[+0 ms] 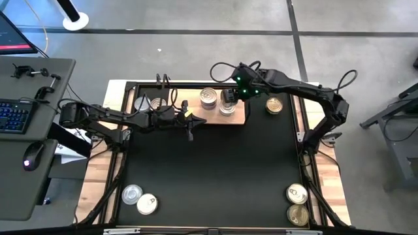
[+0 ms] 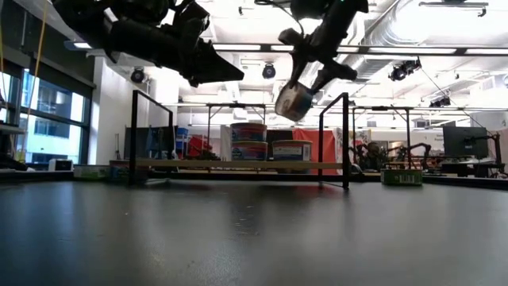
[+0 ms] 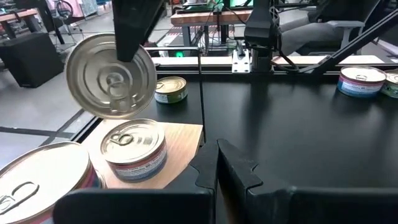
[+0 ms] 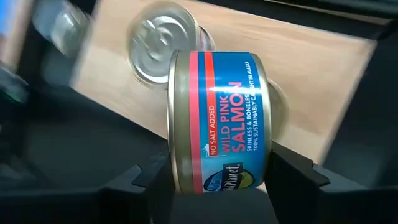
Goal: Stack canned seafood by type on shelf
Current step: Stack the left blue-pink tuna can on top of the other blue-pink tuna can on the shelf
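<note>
**Ana:** Canned seafood was spread about the bench, wasn't it? Where did the tins sit?

**Ben:** Several stood on the shelf [image 1: 196, 112], the pale wood board at the far edge of the black mat [image 1: 215, 163]. A two-tin stack [image 2: 248, 141] was there, with a single tin [image 2: 291, 150] beside it. One green-labelled tin [image 1: 274, 105] lay on the mat just off the shelf's right end. Two more [image 1: 140, 199] sat at the near left corner and two [image 1: 297, 203] at the near right corner.

**Ana:** And the right end effector [image 2: 311, 78]?

**Ben:** It hung above the shelf, clamped on a salmon tin [image 4: 217, 121] with a blue and red label. The tin was tilted, held clear of the single tin below it, with a finger [image 4: 292, 171] on each side.

**Ana:** Touching anything underneath?

**Ben:** No. In the low view there was plain air between the held tin and the one on the shelf.

**Ana:** The left end effector [image 3: 217, 163]?

**Ben:** It hovered over the mat near the shelf, its fingers together and holding nothing.
</note>
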